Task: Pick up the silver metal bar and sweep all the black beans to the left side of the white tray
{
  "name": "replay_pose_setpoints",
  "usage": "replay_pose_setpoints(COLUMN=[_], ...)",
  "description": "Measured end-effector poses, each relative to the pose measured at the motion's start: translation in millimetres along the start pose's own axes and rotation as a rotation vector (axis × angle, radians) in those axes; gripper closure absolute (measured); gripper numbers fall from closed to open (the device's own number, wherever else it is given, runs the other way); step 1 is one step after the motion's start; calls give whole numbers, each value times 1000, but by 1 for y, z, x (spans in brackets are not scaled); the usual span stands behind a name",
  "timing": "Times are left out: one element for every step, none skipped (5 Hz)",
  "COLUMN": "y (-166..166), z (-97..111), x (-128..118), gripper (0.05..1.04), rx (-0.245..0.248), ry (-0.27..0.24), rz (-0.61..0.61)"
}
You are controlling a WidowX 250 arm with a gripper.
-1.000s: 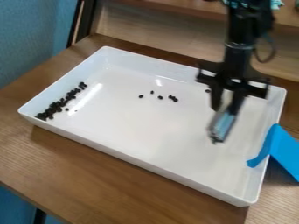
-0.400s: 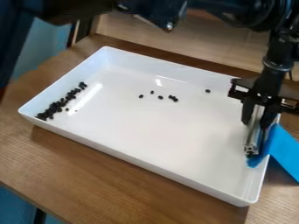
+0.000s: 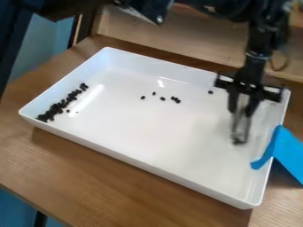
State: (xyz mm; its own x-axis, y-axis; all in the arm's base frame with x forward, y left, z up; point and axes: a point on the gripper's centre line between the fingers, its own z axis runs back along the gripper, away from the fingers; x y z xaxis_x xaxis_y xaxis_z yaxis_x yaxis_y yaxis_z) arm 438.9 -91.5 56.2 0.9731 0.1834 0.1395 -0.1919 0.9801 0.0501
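1 brown table point(image 3: 106, 177) under tray point(image 3: 148, 128); blue wall point(image 3: 42, 51)

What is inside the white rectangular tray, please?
Small black pieces lie along the left wall of the tray, with a few scattered farther right. Whatever the black gripper and blue strip cover at right cannot be seen.

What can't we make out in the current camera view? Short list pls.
- Pale piece below the gripper: blurred; can't tell what it is or whether it is held.
- Dark bits along the tray's left side: too small and crowded to count or identify.
- Blue sheet: cut off by the right edge, full shape unknown.
- Upper arm: cut off by the top edge.
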Motion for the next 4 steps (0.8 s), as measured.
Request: replay_pose_setpoints(y=[25, 36, 54, 90], z=[-3, -8, -9, -11], x=[10, 10, 10, 9], gripper=[745, 745, 745, 745], rx=[5, 2, -9, -7], ry=[2, 16, 12, 10], rz=[13, 1, -4, 37])
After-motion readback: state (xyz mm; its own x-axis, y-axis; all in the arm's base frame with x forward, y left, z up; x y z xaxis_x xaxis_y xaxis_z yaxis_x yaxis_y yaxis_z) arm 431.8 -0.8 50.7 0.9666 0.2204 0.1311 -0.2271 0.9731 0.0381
